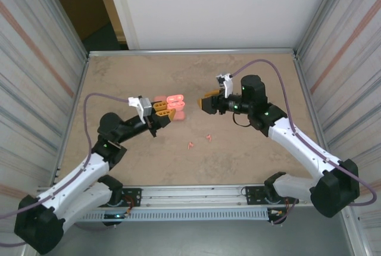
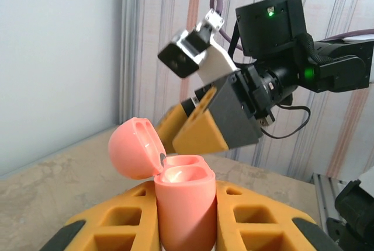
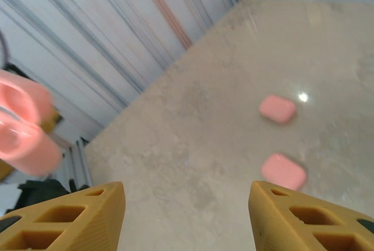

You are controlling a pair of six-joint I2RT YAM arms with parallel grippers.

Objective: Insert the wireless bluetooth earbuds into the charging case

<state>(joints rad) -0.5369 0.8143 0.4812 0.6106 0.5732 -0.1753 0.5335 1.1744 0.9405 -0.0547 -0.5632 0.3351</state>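
Observation:
My left gripper is shut on the pink charging case and holds it upright above the middle of the table. In the left wrist view the case sits between the yellow fingers with its lid flipped open to the left, and its two wells look empty. My right gripper hovers just right of the case, open, with nothing between its fingertips. Two tiny pink earbuds lie on the table in front of both grippers.
Two closed pink cases lie on the tabletop beyond the right gripper. Striped walls enclose the table on the left and right, and a rail runs along its near edge.

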